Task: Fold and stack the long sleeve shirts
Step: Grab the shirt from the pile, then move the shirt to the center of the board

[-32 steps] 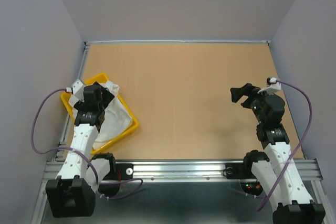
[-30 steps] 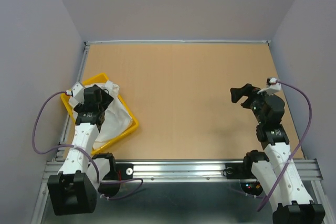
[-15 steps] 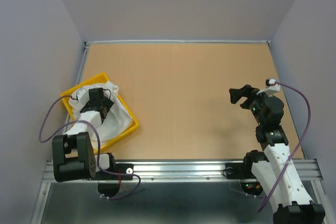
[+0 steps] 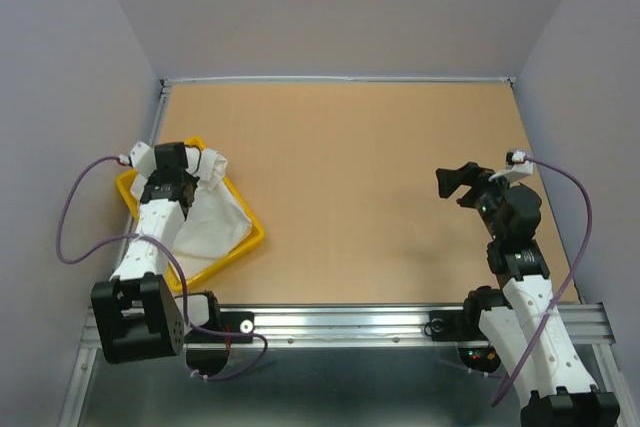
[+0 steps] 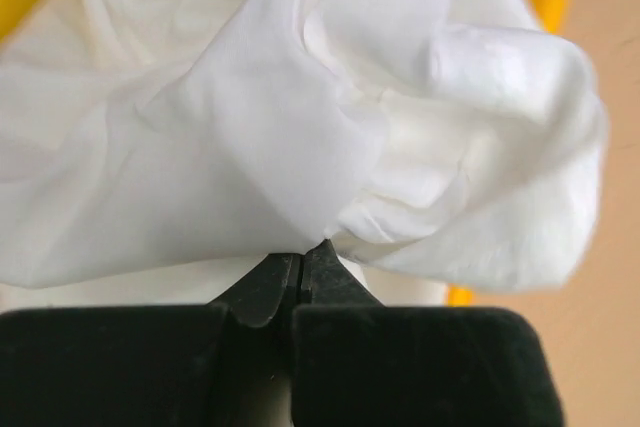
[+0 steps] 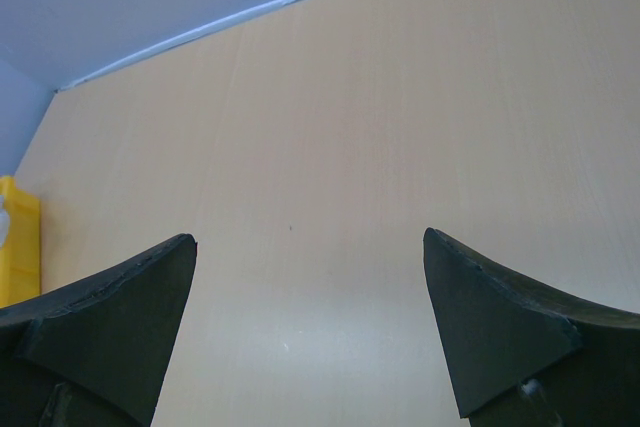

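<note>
Shirt, look: white (image 4: 215,219), thin cloth, crumpled into a soft heap of folds and creases. I cannot tell a collar or a sleeve apart in the bunch.
Shirt, close up: in the left wrist view the fabric (image 5: 300,97) puffs out in rounded, overlapping lobes, smooth on the left and more rumpled on the right, with yellow showing behind it at the top corners.
Shirt, place: it lies in the tray (image 4: 256,237) on the left side of the table (image 4: 370,167), toward the near edge. It covers most of the tray's floor, with a raised bunch at the far end.
Tray: yellow, set cornerwise. Its rim shows along the near right side and at the far left corner.
Left gripper: it sits over the far end of the tray (image 4: 192,169). The jaws are pressed together, and in the wrist view the black tips (image 5: 302,252) pinch a fold of the shirt right at their points.
Right gripper: on the right side (image 4: 455,182), above bare table and well apart from the shirt. The fingers are spread wide (image 6: 310,287), with only tan tabletop showing between them.
Far left edge of the right wrist view: a sliver of the yellow tray (image 6: 18,252).
</note>
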You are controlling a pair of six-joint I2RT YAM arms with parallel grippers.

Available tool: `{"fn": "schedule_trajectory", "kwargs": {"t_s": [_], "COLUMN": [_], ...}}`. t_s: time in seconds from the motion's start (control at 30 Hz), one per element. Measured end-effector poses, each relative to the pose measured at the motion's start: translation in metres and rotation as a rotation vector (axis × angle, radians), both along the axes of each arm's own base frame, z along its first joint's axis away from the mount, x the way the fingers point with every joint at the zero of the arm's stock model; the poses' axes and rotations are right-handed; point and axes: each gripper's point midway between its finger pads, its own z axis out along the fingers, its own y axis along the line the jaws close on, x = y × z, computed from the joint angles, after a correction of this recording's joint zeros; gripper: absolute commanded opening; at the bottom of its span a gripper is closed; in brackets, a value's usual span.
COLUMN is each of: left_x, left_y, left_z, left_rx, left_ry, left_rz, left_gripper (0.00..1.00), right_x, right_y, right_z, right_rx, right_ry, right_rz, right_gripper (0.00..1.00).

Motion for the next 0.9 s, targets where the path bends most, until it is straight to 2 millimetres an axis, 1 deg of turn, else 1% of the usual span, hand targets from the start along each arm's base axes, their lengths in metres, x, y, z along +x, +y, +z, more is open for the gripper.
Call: {"fn": "schedule_trajectory", "kwargs": {"t_s": [0.03,0.07,0.13,0.17,0.2,0.27,0.3,0.37,0.4,0.43,0.47,0.5,0.53,0.57,0.6,0.63,0.67,0.7,0.73,0.8,0.83,0.9], "left_x": [0.005,0.012,0.030,0.034,0.038,0.049,0.050,0.054,0.053,0.055,0.054,0.051,0.050,0.044,0.036,0.026,0.019,0.011,0.001,-0.013,-0.017,-0.017], "left_y": [0.001,0.003,0.001,-0.003,-0.013,-0.046,-0.061,-0.105,-0.118,-0.149,-0.163,-0.191,-0.212,-0.233,-0.263,-0.286,-0.303,-0.318,-0.339,-0.362,-0.368,-0.374], "left_z": [0.018,0.043,0.112,0.135,0.161,0.225,0.246,0.307,0.326,0.366,0.384,0.418,0.438,0.460,0.482,0.501,0.516,0.527,0.536,0.542,0.544,0.543], "left_rx": [0.011,0.025,0.051,0.057,0.061,0.054,0.046,0.018,0.007,-0.018,-0.028,-0.057,-0.076,-0.095,-0.122,-0.144,-0.159,-0.173,-0.192,-0.213,-0.216,-0.208], "left_ry": [-0.031,-0.080,-0.222,-0.270,-0.316,-0.443,-0.481,-0.605,-0.641,-0.719,-0.756,-0.831,-0.876,-0.929,-0.988,-1.035,-1.085,-1.126,-1.165,-1.210,-1.225,-1.239], "left_rz": [0.000,-0.002,-0.018,-0.031,-0.060,-0.156,-0.198,-0.327,-0.369,-0.460,-0.500,-0.581,-0.639,-0.705,-0.789,-0.861,-0.915,-0.967,-1.038,-1.124,-1.149,-1.172], "left_gripper": [0.00,0.00,0.00,0.00,0.00,0.00,0.00,0.00,0.00,0.00,0.00,0.00,0.00,0.00,0.00,0.00,0.00,0.00,0.00,0.00,0.00,0.00], "right_x": [0.000,-0.001,-0.002,-0.003,-0.003,-0.004,-0.005,-0.006,-0.006,-0.007,-0.007,-0.008,-0.008,-0.009,-0.009,-0.010,-0.011,-0.011,-0.011,-0.012,-0.013,-0.014], "right_y": [0.001,0.002,0.003,0.003,0.003,0.004,0.005,0.006,0.007,0.007,0.008,0.008,0.008,0.009,0.009,0.010,0.010,0.010,0.010,0.010,0.010,0.010], "right_z": [0.001,0.001,0.002,0.003,0.004,0.006,0.007,0.009,0.010,0.011,0.012,0.013,0.013,0.014,0.015,0.016,0.017,0.018,0.018,0.019,0.019,0.020], "right_rx": [0.000,0.001,0.001,0.002,0.002,0.002,0.003,0.003,0.003,0.003,0.004,0.004,0.004,0.004,0.005,0.005,0.005,0.005,0.005,0.003,0.002,-0.002], "right_ry": [-0.003,-0.005,-0.011,-0.014,-0.018,-0.025,-0.027,-0.034,-0.038,-0.043,-0.046,-0.049,-0.052,-0.056,-0.058,-0.062,-0.065,-0.069,-0.071,-0.074,-0.073,-0.076], "right_rz": [0.003,0.007,0.013,0.014,0.016,0.021,0.023,0.027,0.030,0.032,0.035,0.036,0.038,0.040,0.043,0.046,0.047,0.047,0.047,0.047,0.048,0.047], "right_gripper": [1.00,1.00,1.00,1.00,1.00,1.00,1.00,1.00,1.00,1.00,1.00,1.00,1.00,1.00,1.00,1.00,1.00,1.00,1.00,1.00,1.00,1.00]}}
